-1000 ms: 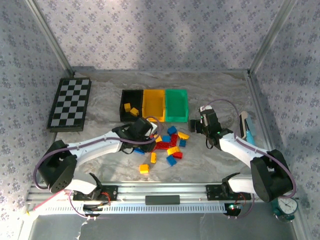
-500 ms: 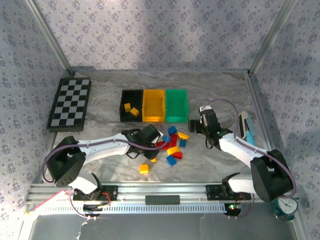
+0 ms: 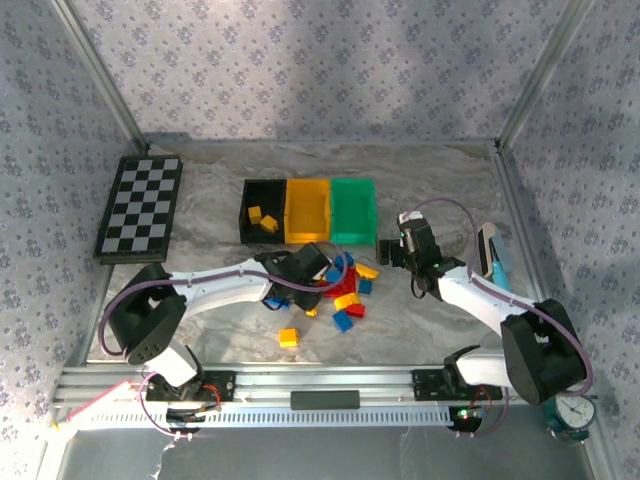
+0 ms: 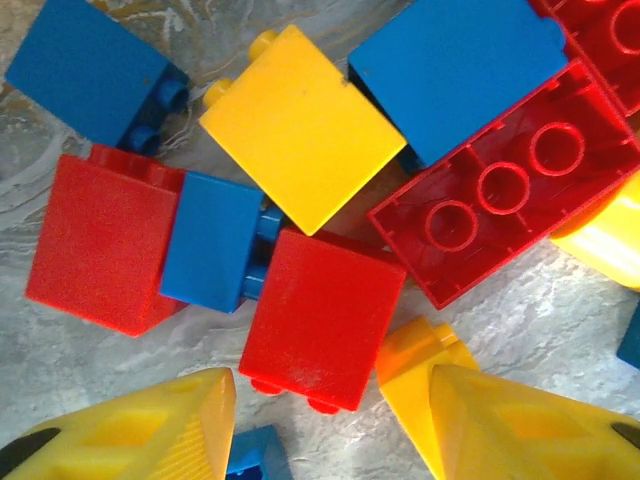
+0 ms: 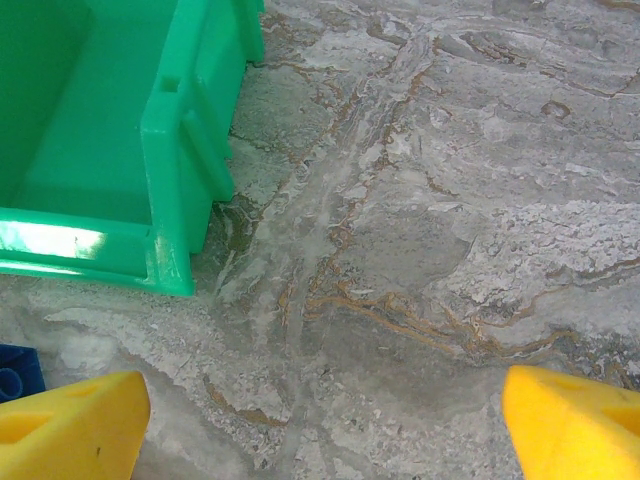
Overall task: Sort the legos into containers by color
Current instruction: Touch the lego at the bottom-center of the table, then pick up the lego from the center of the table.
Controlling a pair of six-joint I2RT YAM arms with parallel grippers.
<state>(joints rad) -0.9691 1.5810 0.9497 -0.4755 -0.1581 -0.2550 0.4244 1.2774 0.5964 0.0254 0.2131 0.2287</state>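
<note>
Red square plastic brick (image 4: 320, 330) lies just ahead of my left gripper (image 4: 330, 400), half-open and empty, come down a little over the pile (image 3: 345, 290): next pick. My right gripper (image 5: 325, 390) hangs wide open, empty

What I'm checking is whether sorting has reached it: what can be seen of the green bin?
The green bin is an open-topped rectangular box of glossy green plastic, with a thick rim and a ribbed outer wall. It stands upright on the marbled table, rightmost in the row, its side against the yellow bin. Its visible interior is empty.
</note>
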